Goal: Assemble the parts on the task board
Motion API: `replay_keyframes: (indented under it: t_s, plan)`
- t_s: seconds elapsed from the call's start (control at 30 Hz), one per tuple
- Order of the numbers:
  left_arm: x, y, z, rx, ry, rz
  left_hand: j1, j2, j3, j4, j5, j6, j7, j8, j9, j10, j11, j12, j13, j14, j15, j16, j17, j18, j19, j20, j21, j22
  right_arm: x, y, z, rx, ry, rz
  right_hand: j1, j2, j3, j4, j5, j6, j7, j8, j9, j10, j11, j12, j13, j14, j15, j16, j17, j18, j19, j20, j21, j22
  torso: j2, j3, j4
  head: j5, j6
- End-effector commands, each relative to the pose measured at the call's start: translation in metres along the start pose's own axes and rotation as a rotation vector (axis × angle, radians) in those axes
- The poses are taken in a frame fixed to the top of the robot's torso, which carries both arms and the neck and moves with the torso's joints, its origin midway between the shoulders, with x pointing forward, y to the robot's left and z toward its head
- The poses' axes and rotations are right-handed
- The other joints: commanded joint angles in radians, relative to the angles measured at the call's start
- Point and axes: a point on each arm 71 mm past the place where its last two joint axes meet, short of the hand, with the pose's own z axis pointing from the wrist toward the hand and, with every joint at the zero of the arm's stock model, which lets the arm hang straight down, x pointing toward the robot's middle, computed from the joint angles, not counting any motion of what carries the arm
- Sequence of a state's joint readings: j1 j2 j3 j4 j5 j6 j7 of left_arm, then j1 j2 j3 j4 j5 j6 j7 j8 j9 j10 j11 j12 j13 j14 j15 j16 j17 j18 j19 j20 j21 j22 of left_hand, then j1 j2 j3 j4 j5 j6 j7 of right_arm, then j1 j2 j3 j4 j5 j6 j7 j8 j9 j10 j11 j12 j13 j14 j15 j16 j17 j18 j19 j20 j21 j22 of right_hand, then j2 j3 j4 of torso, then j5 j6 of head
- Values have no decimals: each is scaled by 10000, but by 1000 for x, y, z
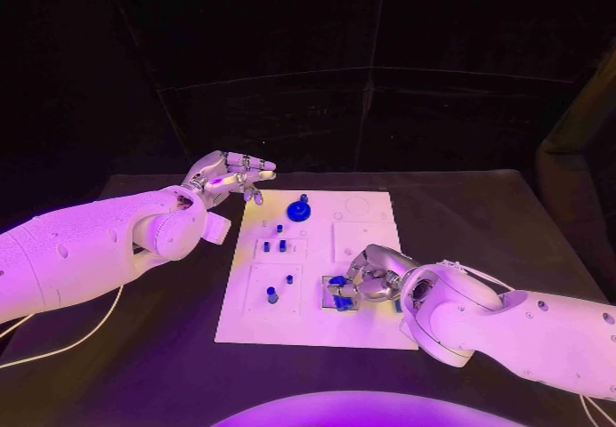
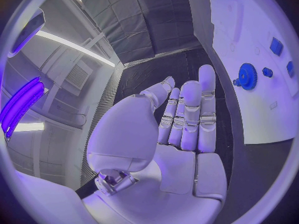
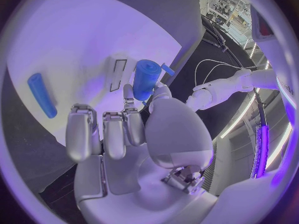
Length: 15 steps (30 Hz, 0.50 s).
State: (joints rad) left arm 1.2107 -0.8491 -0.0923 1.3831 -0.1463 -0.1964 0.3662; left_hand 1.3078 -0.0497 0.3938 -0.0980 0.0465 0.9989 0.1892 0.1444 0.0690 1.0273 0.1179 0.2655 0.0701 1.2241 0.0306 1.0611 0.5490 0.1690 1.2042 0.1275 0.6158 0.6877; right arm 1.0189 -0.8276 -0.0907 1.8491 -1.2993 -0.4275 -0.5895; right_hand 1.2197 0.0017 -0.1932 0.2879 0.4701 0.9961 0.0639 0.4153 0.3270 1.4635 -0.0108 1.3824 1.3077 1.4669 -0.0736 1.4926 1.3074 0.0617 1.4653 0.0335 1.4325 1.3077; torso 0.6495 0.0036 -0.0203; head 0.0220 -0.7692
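Note:
The white task board (image 1: 366,218) lies in the middle of the black table. My right hand (image 1: 372,276) is high over its near right part and pinches a blue cylinder part (image 3: 146,79) between thumb and a finger; the same part (image 1: 340,290) sits well above a slot there. A blue peg (image 3: 42,94) lies flat on the board nearby. My left hand (image 1: 231,182) hovers at the board's far left corner, fingers (image 2: 190,114) stretched out, holding nothing. A blue gear (image 1: 298,211) stands on the board's far part, close to that hand, and shows again as the gear (image 2: 247,76).
Small blue parts (image 1: 273,247) stand in the board's left-middle section, and another blue piece (image 1: 272,294) sits nearer the front left. A white cable (image 1: 64,342) runs over the table at the near left. Bare table surrounds the board on the right (image 1: 488,222).

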Motion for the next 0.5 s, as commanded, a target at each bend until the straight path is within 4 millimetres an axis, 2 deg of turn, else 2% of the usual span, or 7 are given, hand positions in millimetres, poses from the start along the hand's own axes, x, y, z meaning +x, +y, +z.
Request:
replay_keyframes:
  t_s: [0.03,0.17,0.37,0.5]
  plan:
    - [2,-2,1,46,105,-73,3,-49,35,-5,25,-47,33,50,-7,-68,23,40,-15,-62,-13,-52,-8,133,-75,-17,-62,-10,1,-2,2,467,155,-159,-154,11,-139,-8,-190,99,-15,47,49,50,-31,36,852,704,-86,42,742,-76,186,-92,-5,60,-3,13,-12,22,-12]
    - [2,-2,1,45,106,-73,3,-49,35,-5,25,-47,33,50,-7,-68,23,40,-15,-62,-13,-52,-8,133,-75,-17,-62,-10,1,-1,5,540,79,-255,-295,44,-290,-10,-735,119,-36,68,122,50,-51,-2,855,703,-102,35,738,-75,185,-111,-12,56,-5,8,-10,37,-26]
    - [2,-2,1,42,111,-74,3,-49,35,-5,25,-47,33,50,-7,-68,23,40,-15,-62,-13,-52,-8,133,-75,-17,-62,-10,2,3,8,481,-85,-404,-649,69,-624,5,-2193,102,-49,92,263,28,-62,-113,836,700,-115,16,722,-75,185,-124,-26,51,-7,18,-25,59,-24]
    - [2,-2,1,40,113,-75,3,-49,35,-5,25,-47,33,50,-7,-68,23,40,-15,-62,-13,-52,-8,133,-75,-17,-62,-10,2,3,10,474,-233,-496,-944,-67,-740,30,-3093,77,-48,101,339,-14,-57,-227,784,691,-113,-10,682,-69,174,-121,-49,24,-3,16,-23,67,-21]
